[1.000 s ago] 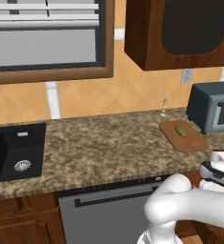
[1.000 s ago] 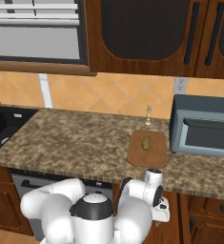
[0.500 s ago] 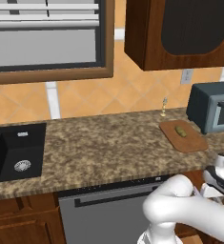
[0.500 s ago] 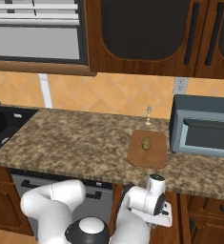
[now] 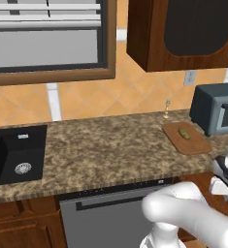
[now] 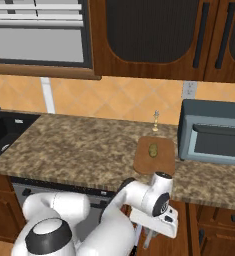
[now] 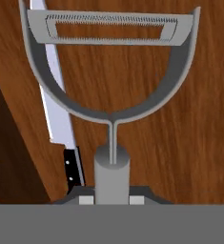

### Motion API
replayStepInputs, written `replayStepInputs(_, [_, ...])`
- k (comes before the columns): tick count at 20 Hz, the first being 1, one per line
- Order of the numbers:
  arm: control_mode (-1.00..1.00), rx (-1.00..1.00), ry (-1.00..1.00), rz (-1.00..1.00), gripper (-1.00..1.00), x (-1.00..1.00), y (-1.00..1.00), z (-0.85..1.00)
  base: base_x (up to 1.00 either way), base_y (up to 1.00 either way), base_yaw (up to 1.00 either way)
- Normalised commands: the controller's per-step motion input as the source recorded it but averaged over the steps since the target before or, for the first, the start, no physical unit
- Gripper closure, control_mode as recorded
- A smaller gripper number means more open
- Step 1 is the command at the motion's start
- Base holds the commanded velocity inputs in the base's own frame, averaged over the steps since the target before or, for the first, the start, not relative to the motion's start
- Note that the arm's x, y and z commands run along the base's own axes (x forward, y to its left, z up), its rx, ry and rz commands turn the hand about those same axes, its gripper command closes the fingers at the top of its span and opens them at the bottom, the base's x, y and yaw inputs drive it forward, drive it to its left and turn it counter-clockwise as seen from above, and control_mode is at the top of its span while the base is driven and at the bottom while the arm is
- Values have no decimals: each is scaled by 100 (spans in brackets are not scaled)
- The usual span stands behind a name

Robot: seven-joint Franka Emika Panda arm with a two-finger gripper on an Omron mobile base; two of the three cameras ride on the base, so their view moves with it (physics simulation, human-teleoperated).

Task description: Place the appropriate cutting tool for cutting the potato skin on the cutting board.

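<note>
Speckled granite counter (image 5: 101,145) runs under dark cabinets, with a black sink (image 5: 16,155) at the left and a grey microwave (image 6: 211,132) at the right. Just left of the microwave lies the reddish-brown cutting board (image 6: 155,154), with the small olive potato (image 6: 153,149) near its far end. Well below the counter edge, the gripper (image 6: 156,227) appears clamped on a grey Y-shaped peeler (image 7: 112,71); its fingertips are barely visible. A knife (image 7: 56,102) lies beside the peeler over brown wood.
</note>
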Motion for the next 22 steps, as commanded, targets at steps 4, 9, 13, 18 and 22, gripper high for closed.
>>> replayStepInputs(4, [-100,-2,0,-10,100,-40,0,100,0,0,0])
replayStepInputs(9, [-100,-6,0,-11,100,2,0,100,0,0,0])
replayStepInputs(13, [-100,-2,0,-5,100,61,-3,90,0,0,0])
replayStepInputs(18, [-100,1,0,0,100,94,-13,19,0,0,0])
replayStepInputs(22, [-100,3,0,0,100,100,-24,0,0,0,0])
